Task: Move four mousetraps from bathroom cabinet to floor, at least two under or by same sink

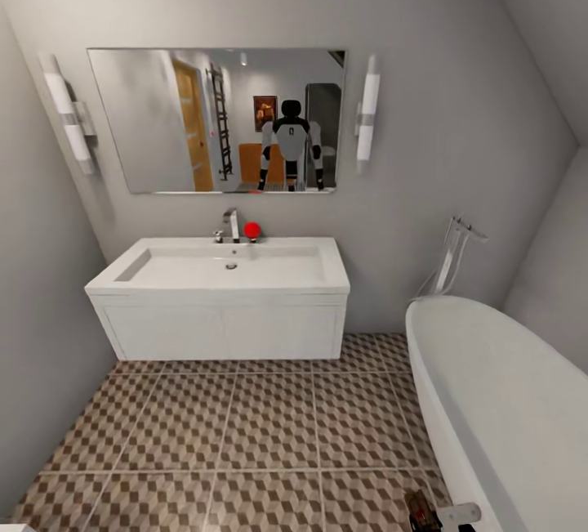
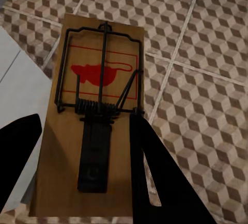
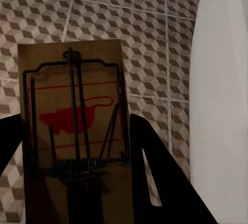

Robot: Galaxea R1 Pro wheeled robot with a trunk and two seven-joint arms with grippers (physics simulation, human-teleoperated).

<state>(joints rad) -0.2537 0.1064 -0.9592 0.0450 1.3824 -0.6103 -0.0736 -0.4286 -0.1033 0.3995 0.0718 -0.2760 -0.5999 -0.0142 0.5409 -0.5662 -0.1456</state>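
White porcelain dominates the head view: the bathroom sink [image 1: 229, 268] sits on its wall-hung vanity under a wide mirror [image 1: 216, 119], with the bathtub [image 1: 498, 401] curving in at the right. Between them lies the bathroom floor [image 1: 245, 426], cube-patterned tile with pale grout, bare in front of the vanity, so it looks ready to take the traps. A small red object [image 1: 251, 230] rests by the faucet.

From the left wrist view, the left gripper [image 2: 85, 146] is clamped on a mousetrap [image 2: 95, 100], one dark finger at each long edge of the tan board, held flat above the tiles, probably so the wire stays upward when it is laid down.

Seen from the right wrist, the right gripper [image 3: 72, 146] grasps a second mousetrap [image 3: 72, 115] the same way, the tub's white wall just beside it. Both traps are carried, not yet on the floor.
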